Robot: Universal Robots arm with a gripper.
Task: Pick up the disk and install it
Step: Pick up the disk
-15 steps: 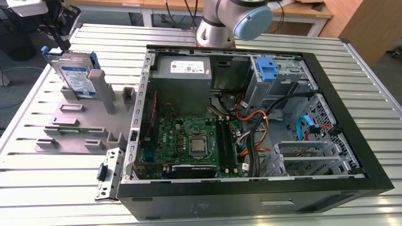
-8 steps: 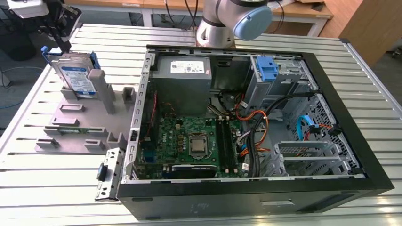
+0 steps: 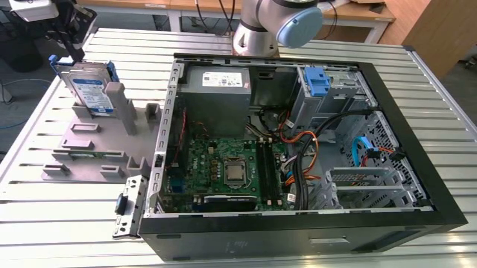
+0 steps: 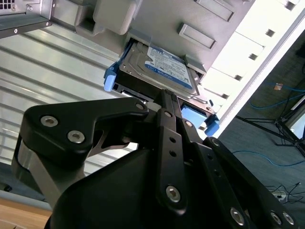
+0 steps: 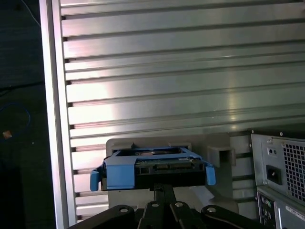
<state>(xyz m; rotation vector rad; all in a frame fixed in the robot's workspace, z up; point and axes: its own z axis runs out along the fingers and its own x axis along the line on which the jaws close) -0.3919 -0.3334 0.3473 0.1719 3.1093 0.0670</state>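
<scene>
Pickup stage: gripper [image 4: 162, 98] sits at the edge of the disk [image 4: 162, 67], upright in its grey stand [image 3: 97, 139]. Whether it is pinching the disk cannot be told. Lifting calls for a firm hold.

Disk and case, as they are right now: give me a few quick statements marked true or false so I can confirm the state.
1. The disk stands upright in the grey holder, on the exterior view's left of the computer case. True.
2. The disk is seated in a drive bay inside the case. False: it is in the holder, outside the case.
3. A blue bracket frames the disk. True.
4. The case is closed with its side panel on. False: it lies open, with the motherboard exposed.
5. In the first wrist view, the gripper is close to the disk's bracketed edge. True.
</scene>
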